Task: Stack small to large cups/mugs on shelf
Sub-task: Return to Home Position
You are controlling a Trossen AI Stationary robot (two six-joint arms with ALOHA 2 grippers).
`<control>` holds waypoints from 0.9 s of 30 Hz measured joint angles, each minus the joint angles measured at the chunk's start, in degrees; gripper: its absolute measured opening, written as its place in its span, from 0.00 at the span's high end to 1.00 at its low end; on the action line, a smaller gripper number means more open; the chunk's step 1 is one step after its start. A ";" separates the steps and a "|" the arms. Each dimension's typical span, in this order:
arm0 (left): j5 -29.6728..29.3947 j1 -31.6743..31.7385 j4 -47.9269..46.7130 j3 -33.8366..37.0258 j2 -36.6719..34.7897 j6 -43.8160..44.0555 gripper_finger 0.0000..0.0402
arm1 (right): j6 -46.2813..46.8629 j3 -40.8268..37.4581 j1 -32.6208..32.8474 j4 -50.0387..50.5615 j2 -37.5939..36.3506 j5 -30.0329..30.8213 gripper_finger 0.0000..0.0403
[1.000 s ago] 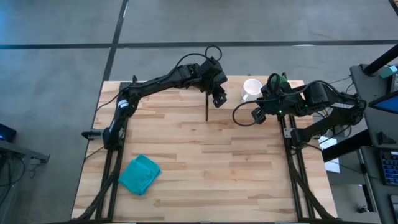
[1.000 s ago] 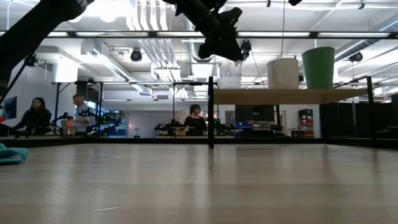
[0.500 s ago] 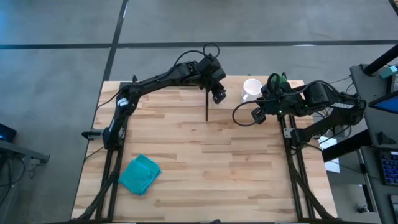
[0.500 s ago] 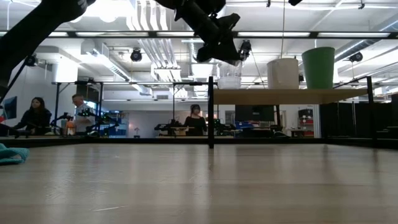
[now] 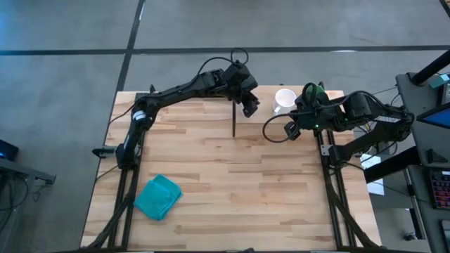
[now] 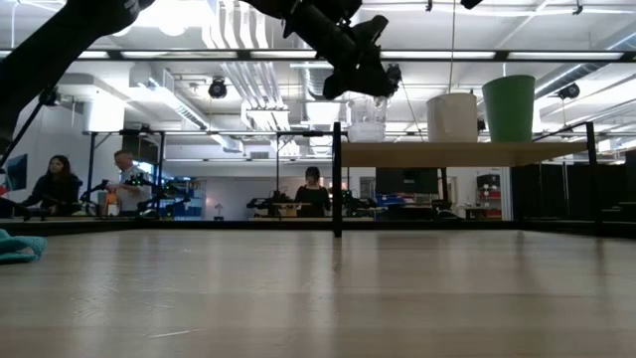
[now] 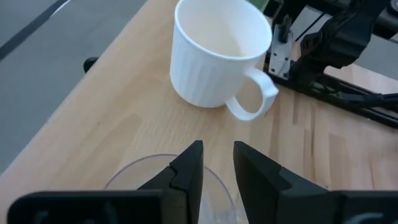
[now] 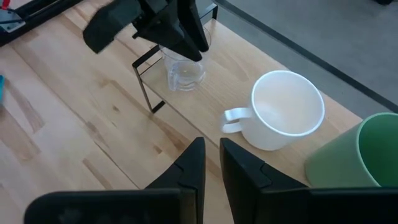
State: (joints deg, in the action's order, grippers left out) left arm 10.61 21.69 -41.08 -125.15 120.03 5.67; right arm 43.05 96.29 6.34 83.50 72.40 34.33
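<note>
The light-wood shelf (image 6: pixel 457 152) stands on black posts at the table's far right. On it, in a row, stand a clear glass tumbler (image 6: pixel 366 117), a white handled mug (image 6: pixel 452 116) and a green cup (image 6: pixel 509 107). My left gripper (image 6: pixel 383 78) hovers just above the tumbler (image 7: pixel 155 180) with a narrow gap between its fingers, touching nothing I can see. My right gripper (image 5: pixel 290 130) waits shut and empty at the shelf's near side, looking at the mug (image 8: pixel 286 112) and the green cup (image 8: pixel 354 155).
A teal cloth (image 5: pixel 158 197) lies near the table's near left corner. The shelf's black post (image 5: pixel 233 119) stands just near of my left gripper. People sit in the room beyond the table's far edge (image 6: pixel 129 184).
My left gripper has drawn a little toward the table's far edge, staying above the glass tumbler. The tumbler, mug and green cup stand where they were on the shelf.
</note>
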 joint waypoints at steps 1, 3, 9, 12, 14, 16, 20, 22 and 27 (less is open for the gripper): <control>0.00 0.00 -0.05 0.12 0.00 0.00 0.81 | 0.00 0.00 0.01 0.00 0.00 0.01 0.89; 0.00 0.00 0.03 0.46 0.04 -0.02 0.81 | 0.02 0.00 -0.01 0.00 0.00 0.02 0.89; 2.96 -0.26 -0.04 0.66 0.04 0.06 0.81 | 0.00 0.00 0.01 -0.02 0.00 0.02 0.89; 8.85 -1.20 0.11 -0.94 0.02 0.09 0.81 | -0.02 0.00 0.01 -0.02 0.00 0.02 0.89; 10.95 -1.89 0.06 -1.98 -0.50 0.06 0.81 | -0.27 0.04 0.03 0.00 -0.08 0.02 0.89; 11.17 -2.38 -0.03 -2.86 -1.65 -0.23 0.81 | -2.37 0.30 0.03 0.11 -0.38 -0.01 0.89; 10.31 -2.42 -0.01 -3.11 -7.05 -0.09 0.81 | -7.41 2.35 0.03 0.24 -1.30 -0.04 0.89; 10.14 -2.38 -1.52 -2.77 -10.73 -0.06 0.81 | -7.86 3.29 0.03 0.22 -1.84 -0.08 0.89; 10.15 -2.62 -4.57 -2.02 -20.12 -0.04 0.81 | -9.39 4.22 0.05 0.78 -3.39 -0.23 0.89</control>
State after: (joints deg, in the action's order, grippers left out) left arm 20.77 19.07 -45.64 -127.16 99.91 5.63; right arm 33.66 100.51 6.38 84.28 69.01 34.10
